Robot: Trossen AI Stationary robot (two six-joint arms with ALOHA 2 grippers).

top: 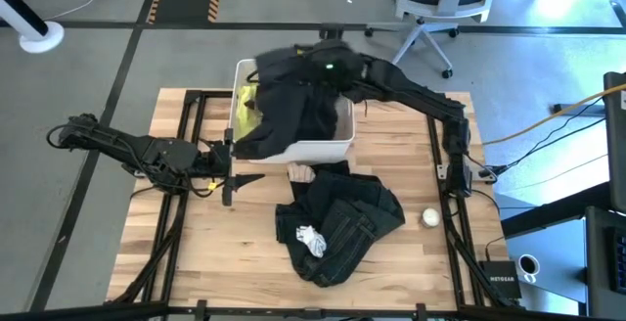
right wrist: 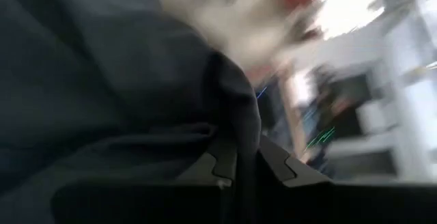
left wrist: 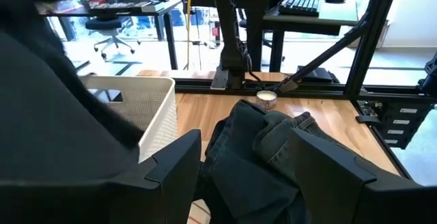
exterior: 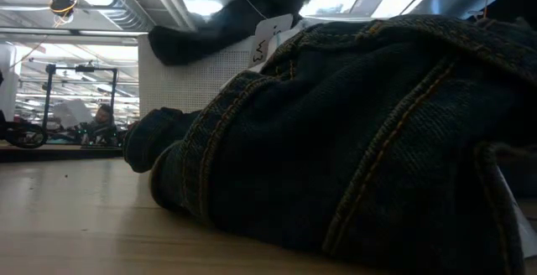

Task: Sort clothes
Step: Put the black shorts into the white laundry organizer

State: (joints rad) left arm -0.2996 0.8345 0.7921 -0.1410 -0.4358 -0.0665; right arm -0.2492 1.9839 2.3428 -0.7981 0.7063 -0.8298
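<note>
A large black garment (top: 293, 101) drapes over the white basket (top: 328, 150) at the table's far middle, and my right gripper (top: 330, 67) is shut on it above the basket's far side. A neon yellow garment (top: 245, 111) lies in the basket. Dark denim jeans (top: 342, 218) lie crumpled on the table in front of the basket, with a grey-white sock (top: 311, 241) on top. A small pale pink piece (top: 300, 172) lies at the basket's near wall. My left gripper (top: 235, 171) is open and empty, high over the table left of the jeans. My right gripper pinches a fold of the black garment (right wrist: 240, 138) between its two fingers. The held part is raised above the basket. The rest hangs down slack into the basket and over its near wall (top: 269, 135).
A small white round tub stands on the table right of the jeans. Black frame rails (top: 186, 194) run along the table's left and right sides. The jeans (exterior: 361, 141) fill most of the low view. Bare wood lies at the table's near left.
</note>
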